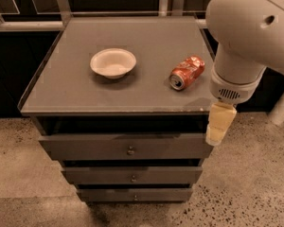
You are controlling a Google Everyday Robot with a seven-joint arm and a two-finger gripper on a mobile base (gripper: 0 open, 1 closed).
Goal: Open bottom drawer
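Observation:
The grey cabinet has three drawers. The bottom drawer [135,195] is the lowest and slimmest, with a tiny round metal knob [135,197], and its front sits flush under the middle drawer [132,175]. The top drawer [125,147] is the widest. My gripper [219,124] hangs from the white arm [248,37] at the cabinet's right front corner. It touches nothing that I can see.
A white bowl [113,62] and a red soda can [186,72] lying on its side sit on the cabinet's grey top [75,91]. Speckled floor [255,188] lies in front and to the right. A white post [283,103] stands at the far right.

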